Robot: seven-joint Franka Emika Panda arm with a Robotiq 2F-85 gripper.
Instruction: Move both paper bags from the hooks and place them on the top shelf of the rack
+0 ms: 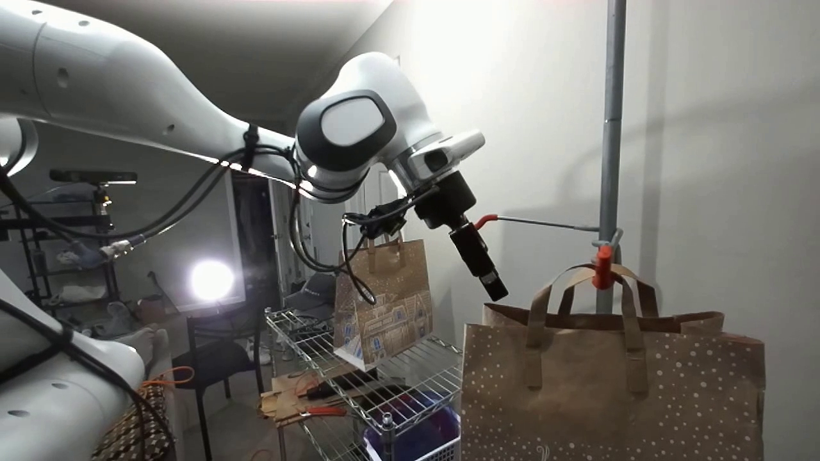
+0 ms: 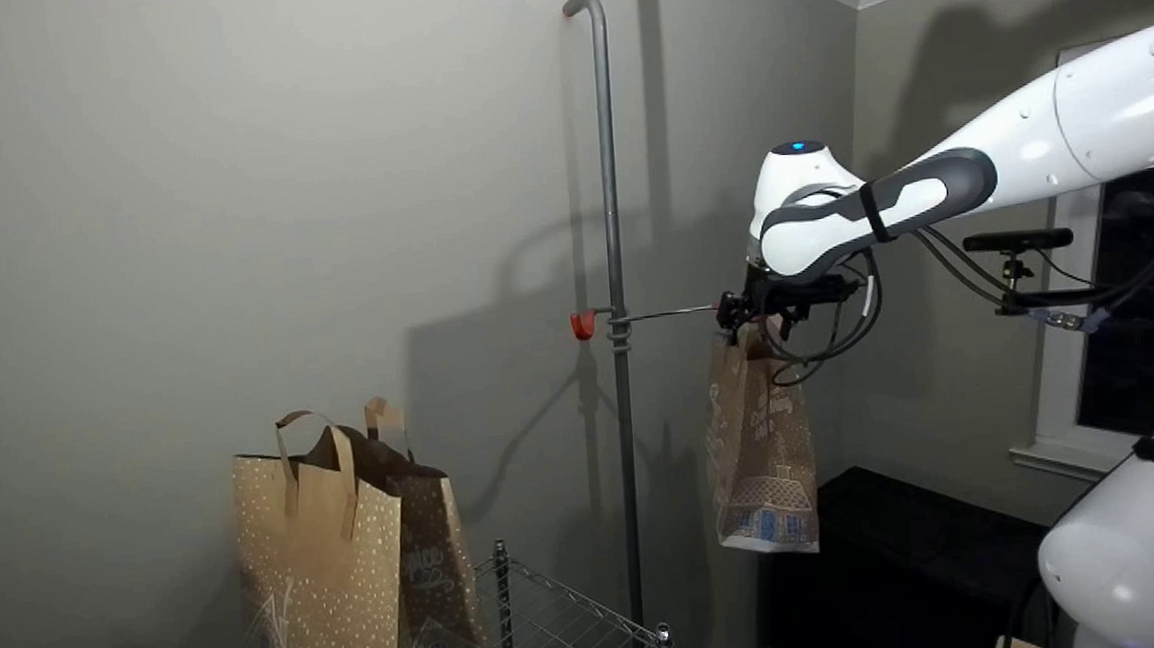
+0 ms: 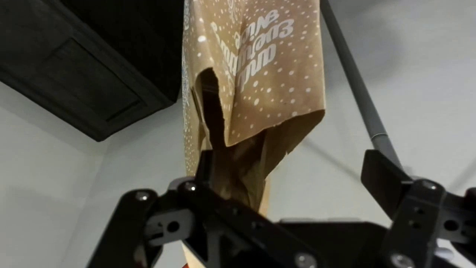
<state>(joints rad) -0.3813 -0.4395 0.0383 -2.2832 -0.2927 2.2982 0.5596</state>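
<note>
In the wrist view the gripper (image 3: 288, 162) has its jaws spread wide, near the rim of the hanging paper bag (image 3: 282, 85), whose handles sit at a red hook (image 1: 602, 272). Only the exterior views show the second paper bag (image 1: 391, 282), and an exterior view has it standing on the rack's top shelf (image 1: 307, 333)

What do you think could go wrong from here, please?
The hanging bag has its handles on the hook, so a sideways pull might tear them. The open gripper could grab only the paper rim and slip. The other bag, standing on the top shelf, could get toppled by this one.
</note>
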